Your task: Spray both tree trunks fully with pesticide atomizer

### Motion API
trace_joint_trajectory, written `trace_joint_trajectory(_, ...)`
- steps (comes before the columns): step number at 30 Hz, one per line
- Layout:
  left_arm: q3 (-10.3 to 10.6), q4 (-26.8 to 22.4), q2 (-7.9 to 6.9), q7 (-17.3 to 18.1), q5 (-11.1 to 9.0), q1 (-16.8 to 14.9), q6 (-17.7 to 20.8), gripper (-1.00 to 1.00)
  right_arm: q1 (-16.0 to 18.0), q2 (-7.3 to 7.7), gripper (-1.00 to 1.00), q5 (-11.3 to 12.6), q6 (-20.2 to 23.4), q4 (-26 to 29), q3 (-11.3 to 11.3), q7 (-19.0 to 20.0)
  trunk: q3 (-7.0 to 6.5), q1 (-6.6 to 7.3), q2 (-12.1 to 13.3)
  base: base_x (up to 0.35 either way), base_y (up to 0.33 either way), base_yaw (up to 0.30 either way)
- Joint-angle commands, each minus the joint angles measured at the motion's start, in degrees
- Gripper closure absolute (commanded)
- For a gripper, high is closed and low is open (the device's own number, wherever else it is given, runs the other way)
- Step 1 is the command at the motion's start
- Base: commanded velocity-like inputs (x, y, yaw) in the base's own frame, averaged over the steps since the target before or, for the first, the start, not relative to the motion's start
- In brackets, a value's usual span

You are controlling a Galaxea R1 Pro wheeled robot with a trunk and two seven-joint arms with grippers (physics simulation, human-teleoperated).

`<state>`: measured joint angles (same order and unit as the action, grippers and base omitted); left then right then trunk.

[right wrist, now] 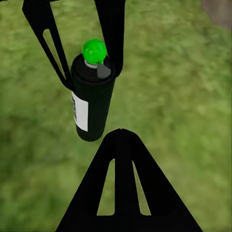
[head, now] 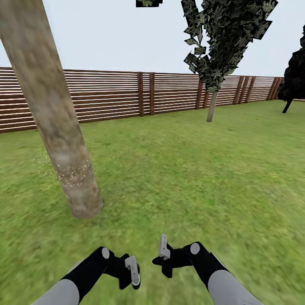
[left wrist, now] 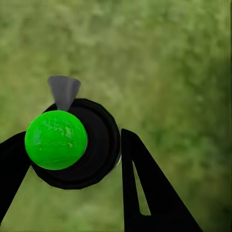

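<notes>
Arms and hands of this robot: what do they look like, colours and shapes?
In the head view, each arm is light grey nearer the body, then glossy black toward the wrist, with a round grey cap at the joint. The left hand and right hand are black with black fingers. In the wrist views, the fingers are black tapering wedges with slots cut through.

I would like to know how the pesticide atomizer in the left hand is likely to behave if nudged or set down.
The pesticide atomizer looks rigid and small in the left hand, so probably light. Its smooth round body may slip from a loose grip. Laid on the grass, it would likely roll.
</notes>
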<state>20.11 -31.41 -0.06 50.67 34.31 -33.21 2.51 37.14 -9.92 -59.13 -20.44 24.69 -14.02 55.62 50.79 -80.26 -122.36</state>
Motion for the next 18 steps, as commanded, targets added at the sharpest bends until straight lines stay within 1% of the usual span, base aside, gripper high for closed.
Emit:
trace_joint_trajectory(1,0.03,-0.23,0.23,0.19,0.13,-0.02,0.29,1.00,0.03,-0.08,1.00,-0.46,-0.21,0.04,-0.48,0.24,0.06,0.01,-0.02,0.000,0.000,0.000)
trace_joint_trajectory(3,0.02,-0.09,0.85,0.11,0.19,-0.02,0.28,1.00,0.03,-0.08,1.00,-0.46,-0.21,0.06,-0.48,0.26,0.06,0.01,-0.02,0.000,0.000,0.000)
trace_joint_trajectory(8,-0.09,0.03,1.83,-0.08,0.09,-0.02,0.31,1.00,0.03,-0.08,1.00,-0.46,-0.21,0.02,-0.48,0.26,0.06,0.01,-0.02,0.000,0.000,0.000)
trace_joint_trajectory(12,-0.15,0.11,2.53,-2.35,-0.03,-0.02,0.29,1.00,0.03,-0.08,1.00,-0.46,-0.21,0.01,-0.48,0.25,0.06,0.01,-0.02,0.000,0.000,0.000)
trace_joint_trajectory(18,-0.08,0.12,3.41,-2.76,-0.03,0.06,0.22,1.00,0.03,-0.08,1.00,-0.46,-0.21,0.01,-0.48,0.24,0.06,0.01,-0.02,0.000,0.000,0.000)
